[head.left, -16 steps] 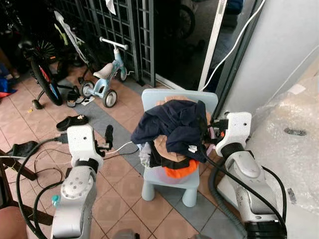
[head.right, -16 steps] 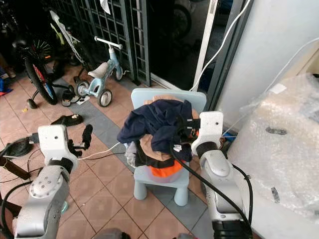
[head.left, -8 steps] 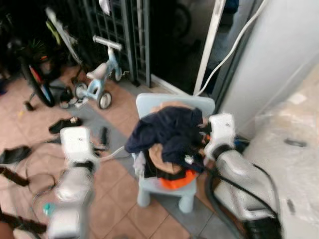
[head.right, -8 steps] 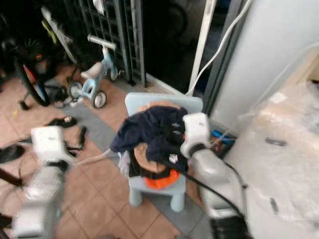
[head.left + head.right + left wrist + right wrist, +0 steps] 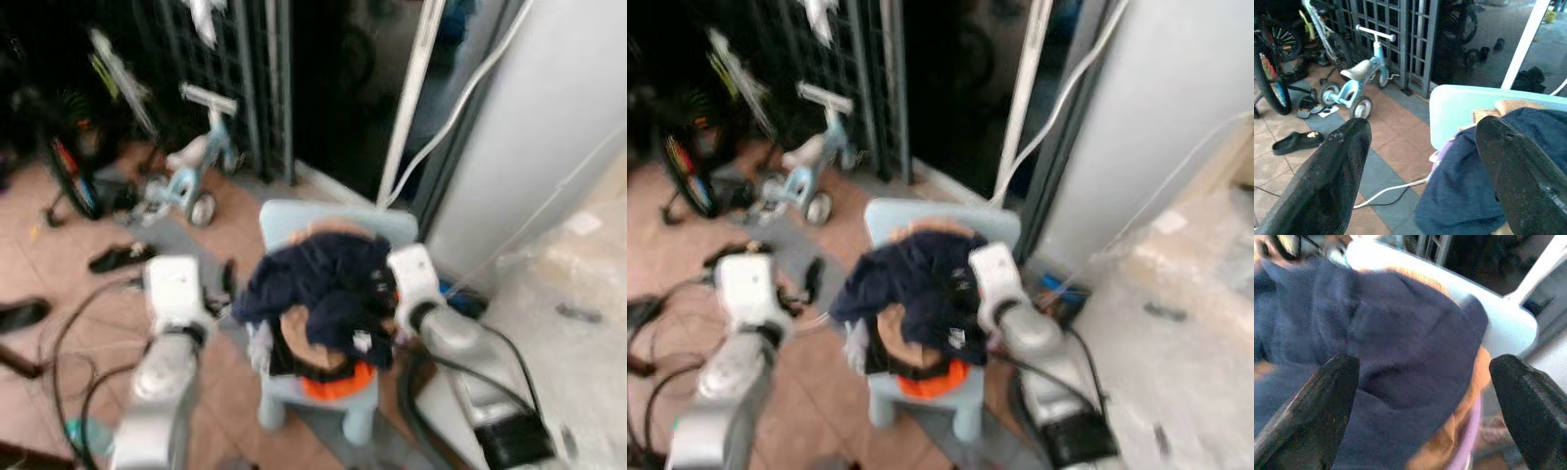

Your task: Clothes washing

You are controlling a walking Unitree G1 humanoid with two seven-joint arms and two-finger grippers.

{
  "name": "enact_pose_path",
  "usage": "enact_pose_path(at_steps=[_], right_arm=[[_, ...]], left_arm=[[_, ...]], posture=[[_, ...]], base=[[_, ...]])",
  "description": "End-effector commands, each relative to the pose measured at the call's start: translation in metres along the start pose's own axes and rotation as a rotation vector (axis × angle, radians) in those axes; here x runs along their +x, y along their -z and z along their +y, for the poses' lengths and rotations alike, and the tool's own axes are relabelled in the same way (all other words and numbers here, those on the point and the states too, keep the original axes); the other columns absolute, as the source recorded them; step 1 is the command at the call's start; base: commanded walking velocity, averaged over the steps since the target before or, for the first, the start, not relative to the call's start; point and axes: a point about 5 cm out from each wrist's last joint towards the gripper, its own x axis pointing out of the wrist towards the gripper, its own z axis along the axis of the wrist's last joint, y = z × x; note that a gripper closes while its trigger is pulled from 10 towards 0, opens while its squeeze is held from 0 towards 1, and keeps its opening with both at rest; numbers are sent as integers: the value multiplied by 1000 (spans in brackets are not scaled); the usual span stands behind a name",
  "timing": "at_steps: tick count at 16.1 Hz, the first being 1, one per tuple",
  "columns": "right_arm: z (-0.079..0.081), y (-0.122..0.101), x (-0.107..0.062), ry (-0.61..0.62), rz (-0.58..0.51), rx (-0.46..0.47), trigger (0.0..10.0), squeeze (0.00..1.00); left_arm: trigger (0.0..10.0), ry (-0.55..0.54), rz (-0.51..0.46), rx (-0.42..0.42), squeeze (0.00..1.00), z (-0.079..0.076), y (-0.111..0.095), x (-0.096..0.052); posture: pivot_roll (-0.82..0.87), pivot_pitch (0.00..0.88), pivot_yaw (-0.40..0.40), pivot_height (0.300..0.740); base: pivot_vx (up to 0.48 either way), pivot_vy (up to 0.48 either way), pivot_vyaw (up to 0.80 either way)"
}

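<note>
A heap of clothes lies on a small pale blue chair, with a navy garment on top and an orange one at the front edge. My left gripper hangs open just left of the chair; in the left wrist view its fingers frame the chair back and the navy cloth. My right gripper is open at the heap's right side. In the right wrist view the navy garment lies between its spread fingers. I cannot tell whether it touches the cloth.
A blue tricycle, a bicycle and a black sandal stand to the left, before a dark metal gate. Cables trail over the tiled floor. A bubble-wrapped bulk and a white wall close off the right.
The head views have shifted and blurred, so the camera moved. Both grippers are nearer the heap: the left closer to the chair, the right wrist further in toward the navy garment.
</note>
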Motion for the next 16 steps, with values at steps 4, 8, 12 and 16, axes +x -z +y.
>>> enact_pose_path(at_steps=[4,8,12,16], right_arm=[[20,-9,26,-60,21,6,10000,0],[24,6,38,-33,141,61,3490,0],[25,13,46,-12,213,81,0,0],[31,16,45,-47,221,137,0,0]], left_arm=[[10000,-40,8,7,0,12,-2,-4],[10000,-37,65,22,0,11,5,-9],[10000,-41,77,27,0,12,5,-15],[10000,-36,84,22,0,9,7,-13]], posture=[[77,0,-17,740],[108,0,-27,740],[126,1,-42,740],[108,0,-43,740]], base=[[217,0,0],[0,0,0],[0,0,0],[0,0,0]])
